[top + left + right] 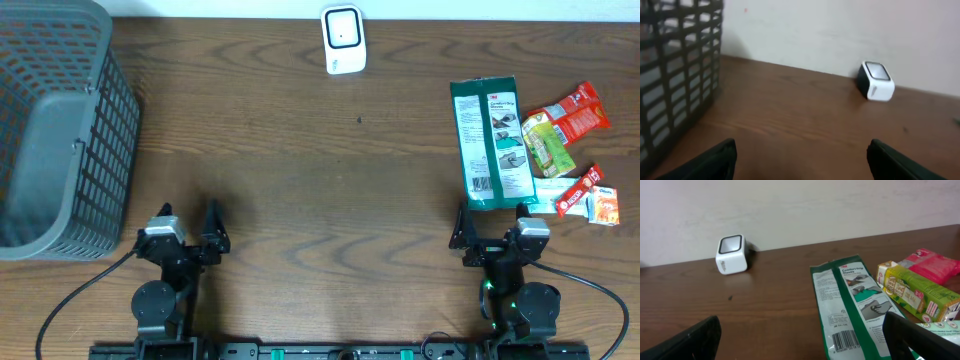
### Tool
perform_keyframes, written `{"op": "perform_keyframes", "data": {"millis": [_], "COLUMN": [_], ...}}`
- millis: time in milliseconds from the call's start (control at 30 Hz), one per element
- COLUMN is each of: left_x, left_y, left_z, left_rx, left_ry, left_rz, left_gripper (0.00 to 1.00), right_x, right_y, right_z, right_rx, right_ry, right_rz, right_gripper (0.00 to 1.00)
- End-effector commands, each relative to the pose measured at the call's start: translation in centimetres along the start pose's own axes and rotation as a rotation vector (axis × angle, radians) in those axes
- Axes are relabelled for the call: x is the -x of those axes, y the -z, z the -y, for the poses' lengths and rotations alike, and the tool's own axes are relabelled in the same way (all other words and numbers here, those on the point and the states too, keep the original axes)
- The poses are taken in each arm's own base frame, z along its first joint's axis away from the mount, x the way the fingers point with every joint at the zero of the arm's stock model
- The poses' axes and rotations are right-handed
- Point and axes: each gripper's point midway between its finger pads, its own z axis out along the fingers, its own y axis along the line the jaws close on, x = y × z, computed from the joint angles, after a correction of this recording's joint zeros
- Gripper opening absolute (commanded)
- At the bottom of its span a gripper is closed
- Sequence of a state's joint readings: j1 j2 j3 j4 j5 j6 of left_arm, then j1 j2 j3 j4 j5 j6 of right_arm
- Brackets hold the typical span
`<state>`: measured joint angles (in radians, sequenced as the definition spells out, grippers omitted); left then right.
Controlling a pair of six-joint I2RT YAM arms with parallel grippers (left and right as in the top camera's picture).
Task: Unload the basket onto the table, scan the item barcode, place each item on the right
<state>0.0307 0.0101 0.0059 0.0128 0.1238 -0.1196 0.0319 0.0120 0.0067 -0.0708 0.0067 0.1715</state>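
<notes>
A green and white glove package [490, 143] lies flat at the right of the table, its barcode [846, 340] facing up at the near end. The white scanner [343, 38] stands at the far edge, also seen in the left wrist view as the scanner [876, 81] and in the right wrist view as the scanner [731, 254]. My right gripper [490, 228] sits open just short of the package's near end, with the package [852, 305] ahead of its right finger. My left gripper [189, 218] rests open at the near left, its jaws [801, 146] holding nothing.
A grey mesh basket [50, 130] fills the far left corner, close to my left gripper's left side as the basket [675, 75]. Red packets [575, 112] and a green-yellow pack [920, 292] lie right of the glove package.
</notes>
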Motion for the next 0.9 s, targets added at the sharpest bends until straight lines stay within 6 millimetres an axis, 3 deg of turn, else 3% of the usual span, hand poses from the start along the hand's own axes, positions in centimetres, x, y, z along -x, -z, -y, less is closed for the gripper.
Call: {"op": "perform_keyframes", "data": {"millis": [0, 67, 867], "left_x": [-0.6, -1.8, -1.8], "left_y": [0.1, 0.1, 0.1], "left_z": [1.3, 1.0, 0.9], "left_rx": [-0.077, -0.067, -0.065], "left_ry": [-0.152, -0.147, -0.155], "left_rz": [-0.019, -0.069, -0.068], "left_gripper": [0.84, 0.84, 0.84], "right_x": [0.0, 0.0, 0.0], "right_y": [0.0, 0.0, 0.0], "right_z": [0.1, 0.1, 0.1], "right_rx": [-0.001, -0.001, -0.001], "right_ry": [0.011, 0.011, 0.011], "right_rz": [0.001, 0.001, 0.001], "right_gripper": [0.99, 0.99, 0.99]}}
